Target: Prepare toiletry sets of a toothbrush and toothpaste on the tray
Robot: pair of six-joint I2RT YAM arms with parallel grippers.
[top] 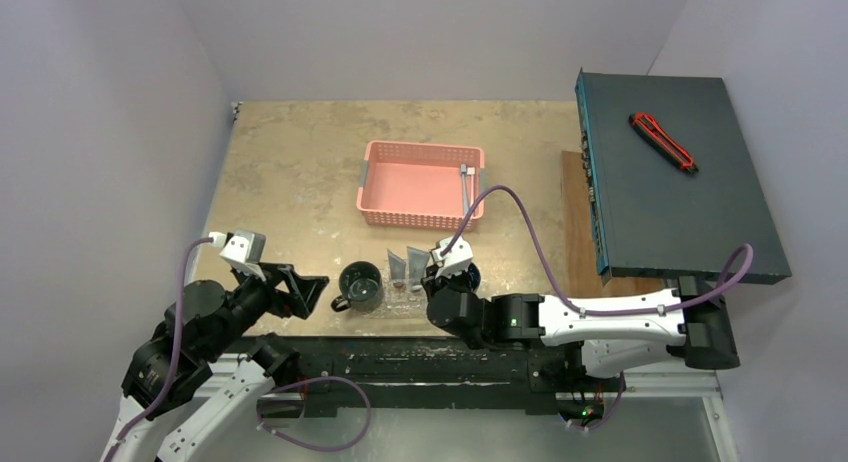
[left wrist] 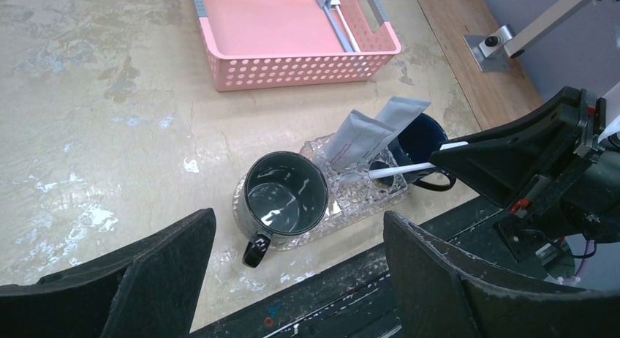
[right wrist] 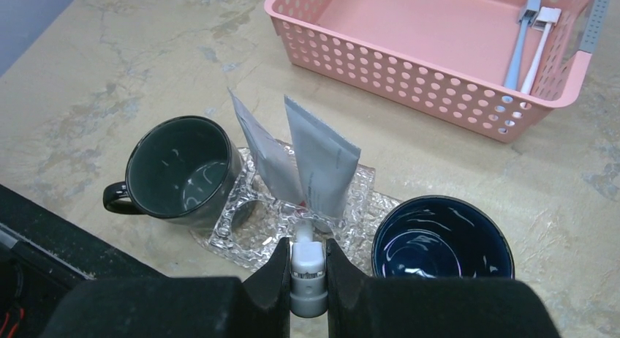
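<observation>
beige table, glittery clear tray, silver tubes

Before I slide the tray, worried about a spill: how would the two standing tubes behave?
The tubes stand narrow end down and tilted in the tray, so a jolt would probably tip them. They look flat and thin, likely light and squashy.

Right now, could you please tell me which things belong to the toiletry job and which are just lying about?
Job: tray, two dark mugs, two toothpaste tubes, toothbrush in the right gripper, two brushes in the pink basket.
Lying about: red utility knife, dark box.
</observation>
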